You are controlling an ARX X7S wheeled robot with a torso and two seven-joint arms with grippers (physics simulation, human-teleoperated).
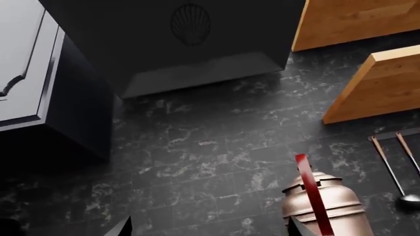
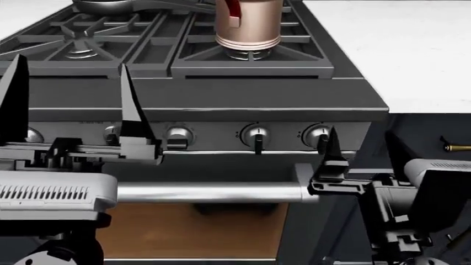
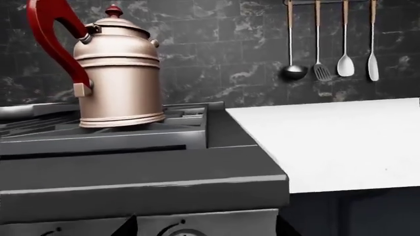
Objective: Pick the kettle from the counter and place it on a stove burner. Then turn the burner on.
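Observation:
The copper-pink kettle [image 2: 248, 27] with its red handle stands upright on the front right stove burner's grate [image 2: 294, 55]. It also shows in the right wrist view [image 3: 118, 73] and the left wrist view [image 1: 321, 201]. My left gripper [image 2: 72, 105] is open and empty, held up in front of the stove's left knobs. My right gripper [image 2: 364, 152] is open and empty at the rightmost knob [image 2: 318, 134]. In the right wrist view that knob [image 3: 184, 231] lies between the fingertips [image 3: 125, 227]. The white counter [image 2: 412, 49] lies right of the stove.
Several more knobs [image 2: 255, 134] line the stove front above the oven handle [image 2: 213, 191]. A silver-grey frying pan [image 2: 110, 5] sits at the back left. Utensils [image 3: 328, 39] hang on the dark wall. A range hood [image 1: 177, 39] and wooden cabinets [image 1: 380, 83] are overhead.

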